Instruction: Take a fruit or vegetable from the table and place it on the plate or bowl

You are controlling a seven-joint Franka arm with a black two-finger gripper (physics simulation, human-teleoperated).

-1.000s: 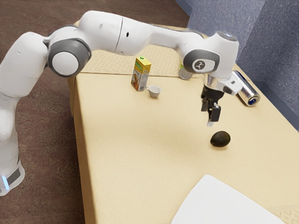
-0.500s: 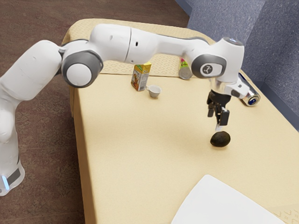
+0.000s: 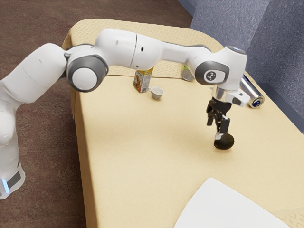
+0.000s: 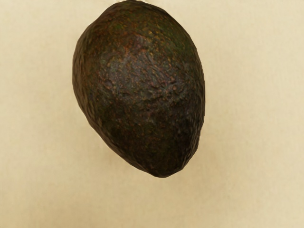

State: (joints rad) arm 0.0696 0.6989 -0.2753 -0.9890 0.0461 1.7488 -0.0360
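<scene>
Desk (image 3: 142, 156), exterior view. Juice carton (image 3: 143, 80) at the back, with a small white cup (image 3: 156, 92) just beside it at 4 o'clock. Neither is in play.

Gripper (image 3: 221, 131) is well off from the cup at 4 o'clock, pointing down, tips at the top of the avocado (image 3: 225, 142). Jaws look narrowly parted, with no squeeze from two sides evident.

Avocado lies on bare desk, not lifted. Wrist view has it (image 4: 140, 95) close under the hand.

White plate (image 3: 223, 206) sits at 6 o'clock from the avocado, well apart. Silver can (image 3: 251, 95) at 1 o'clock.

Judgement: approach about done. Grasp, lift, carry and release are all left.
</scene>
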